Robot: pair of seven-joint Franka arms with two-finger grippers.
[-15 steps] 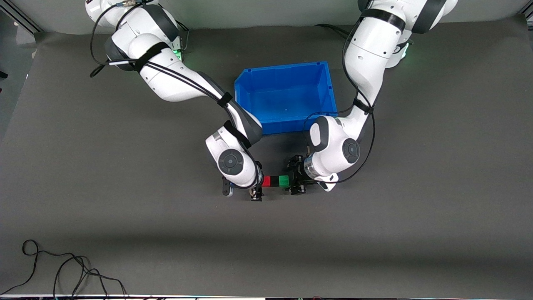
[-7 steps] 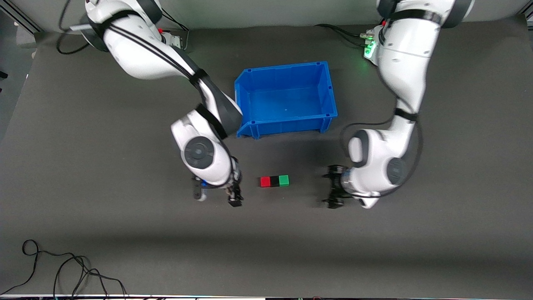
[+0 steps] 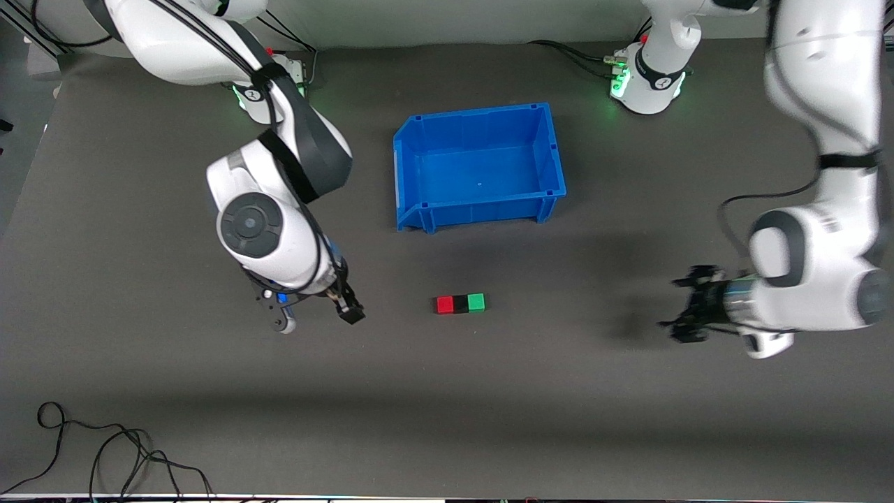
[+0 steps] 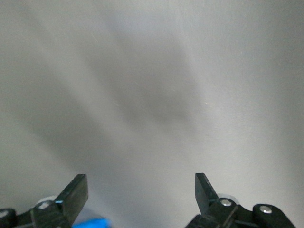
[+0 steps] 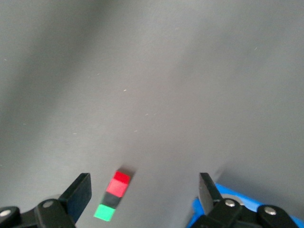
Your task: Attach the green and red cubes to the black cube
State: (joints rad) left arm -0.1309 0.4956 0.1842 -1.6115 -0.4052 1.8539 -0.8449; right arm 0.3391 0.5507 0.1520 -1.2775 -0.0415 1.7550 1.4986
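The red cube, black cube and green cube lie touching in one row on the mat, black in the middle, nearer to the front camera than the blue bin. The right wrist view shows the same row: red cube, black cube, green cube. My right gripper is open and empty over bare mat, off the red end of the row; it also shows in its own wrist view. My left gripper is open and empty over bare mat, well off the green end; its wrist view shows mat and a bit of the blue bin.
The blue bin stands empty mid-table, farther from the front camera than the cubes; its corner shows in the right wrist view. A black cable lies at the front edge toward the right arm's end.
Both grippers were close against the ends of the cube row; they have drawn away, each toward its own arm's end of the table. The joined row has stayed in place.
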